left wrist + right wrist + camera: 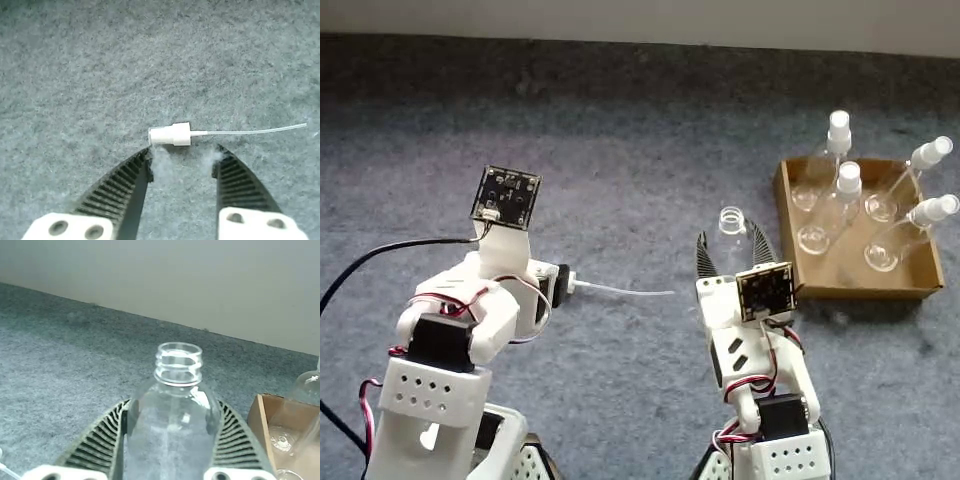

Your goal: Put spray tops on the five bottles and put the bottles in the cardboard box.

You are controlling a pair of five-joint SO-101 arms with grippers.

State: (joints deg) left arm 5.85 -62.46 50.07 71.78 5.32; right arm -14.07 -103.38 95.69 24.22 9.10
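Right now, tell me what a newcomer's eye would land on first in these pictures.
The uncapped clear bottle, clamped between the jaws of the right gripper near the middle of the grey carpet. Next, the white spray top with its long thin tube, lying flat just beyond the open jaws of the left gripper. At the right, the cardboard box holds four capped bottles.

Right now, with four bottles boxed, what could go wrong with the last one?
The spray top lies flat on the carpet at the open left jaws' tips; it may roll away from a pinch.
Its thin tube could bend and miss the neck of the bottle between the right jaws.
The cardboard box is crowded; placing may topple a capped bottle.
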